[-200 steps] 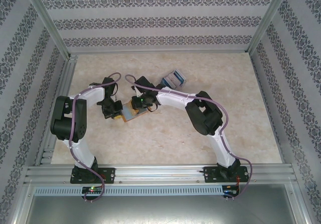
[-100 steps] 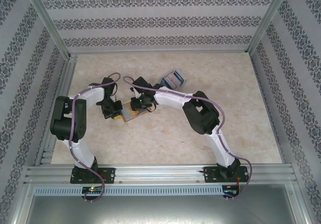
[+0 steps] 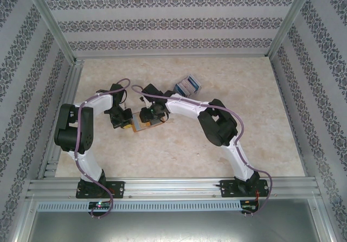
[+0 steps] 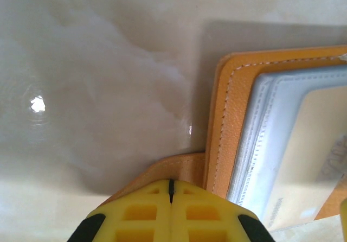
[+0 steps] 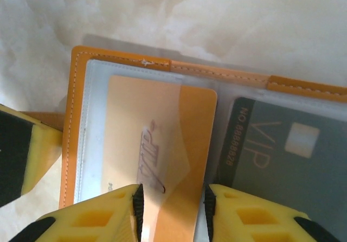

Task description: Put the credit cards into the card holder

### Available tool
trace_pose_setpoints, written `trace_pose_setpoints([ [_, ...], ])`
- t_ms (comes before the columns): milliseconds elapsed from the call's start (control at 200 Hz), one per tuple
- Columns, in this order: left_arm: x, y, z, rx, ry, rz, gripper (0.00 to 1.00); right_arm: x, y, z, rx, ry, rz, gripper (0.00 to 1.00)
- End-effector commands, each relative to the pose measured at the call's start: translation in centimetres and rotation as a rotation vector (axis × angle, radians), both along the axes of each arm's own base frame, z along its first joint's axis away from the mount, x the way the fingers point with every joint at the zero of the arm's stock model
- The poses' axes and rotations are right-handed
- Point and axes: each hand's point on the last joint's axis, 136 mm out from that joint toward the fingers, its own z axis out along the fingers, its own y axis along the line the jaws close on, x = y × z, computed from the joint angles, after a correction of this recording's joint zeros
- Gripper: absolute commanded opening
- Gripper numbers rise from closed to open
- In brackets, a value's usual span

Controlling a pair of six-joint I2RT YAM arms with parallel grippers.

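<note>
The right gripper point(image 5: 173, 196) has its yellow fingers parted, and an orange-pink card point(image 5: 157, 122) shows in the gap between them. The card's near end is hidden under the fingertips, so I cannot tell whether they press on it. Its far end lies inside the left clear sleeve point(image 5: 95, 122) of the opened card holder point(image 5: 70, 122), stopping just short of the stitched far edge. The neighbouring right sleeve holds a grey VIP card point(image 5: 282, 155), just beside the first with a narrow strip of plastic between them.

The left gripper point(image 4: 171, 190) is closed tight, with its two fingers meeting along a thin seam. They pinch an orange leather tab point(image 4: 173, 169) that sticks out from the holder's left side. One finger point(image 5: 38, 144) of this gripper also shows in the right wrist view, touching the holder's left border.

From above, the holder point(image 3: 142, 126) lies flat on the marbled table point(image 3: 179, 155), left of centre and between the two grippers, which stand close together. Bare table lies open in front of it, to the right and toward the back. A small stack of spare cards point(image 3: 188, 83), blue and grey, sits farther back and to the right, apart from the holder and near the right arm's forearm. Aluminium frame rails point(image 3: 173, 185) and patterned walls point(image 3: 162, 22) bound the table, well away from the holder.
</note>
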Motion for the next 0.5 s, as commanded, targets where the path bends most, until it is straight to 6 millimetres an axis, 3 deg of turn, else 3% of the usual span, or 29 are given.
trace_pose_setpoints([
  [0, -0.5, 0.0, -0.9, -0.003, 0.005, -0.019, 0.04, 0.7, -1.5, 2.5, -0.003, -0.019, -0.023, 0.38],
  [95, -0.5, 0.2, -0.9, 0.006, 0.01, -0.02, 0.04, 0.9, -1.4, 2.8, 0.019, -0.01, -0.026, 0.33],
  [285, -0.3, 0.1, -0.8, -0.002, 0.004, -0.02, 0.04, 0.8, -0.5, 2.0, 0.05, 0.031, -0.017, 0.11],
  [495, -0.3, 0.0, -0.9, -0.011, 0.001, -0.019, 0.04, 0.7, -0.2, 0.3, 0.043, 0.072, -0.014, 0.09],
])
